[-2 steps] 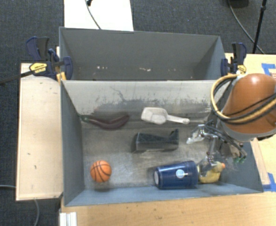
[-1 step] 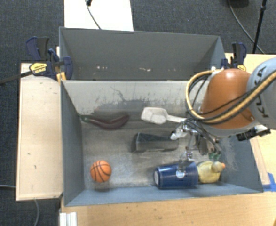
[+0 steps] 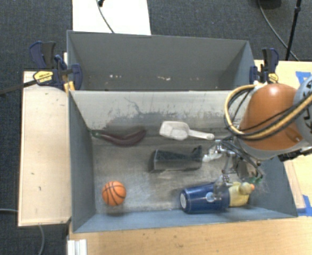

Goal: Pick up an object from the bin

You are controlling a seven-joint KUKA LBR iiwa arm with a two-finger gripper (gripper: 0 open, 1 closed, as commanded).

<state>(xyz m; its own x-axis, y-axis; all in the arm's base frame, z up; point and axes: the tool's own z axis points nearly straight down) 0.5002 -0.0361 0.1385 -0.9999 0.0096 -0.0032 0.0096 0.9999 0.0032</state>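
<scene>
Orange wrist cover [image 3: 270, 116] stands uppermost; beneath it the gripper [image 3: 231, 184] sits at the right end of the blue cylinder [image 3: 203, 201] lying along the bin's [image 3: 156, 57] near wall, apparently placed for grasping it, jaw state indeterminable.

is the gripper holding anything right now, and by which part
Cannot be told. The gripper is over the right end of the blue cylinder lying at the bin's front, beside a yellow thing, but no hold shows.
</scene>
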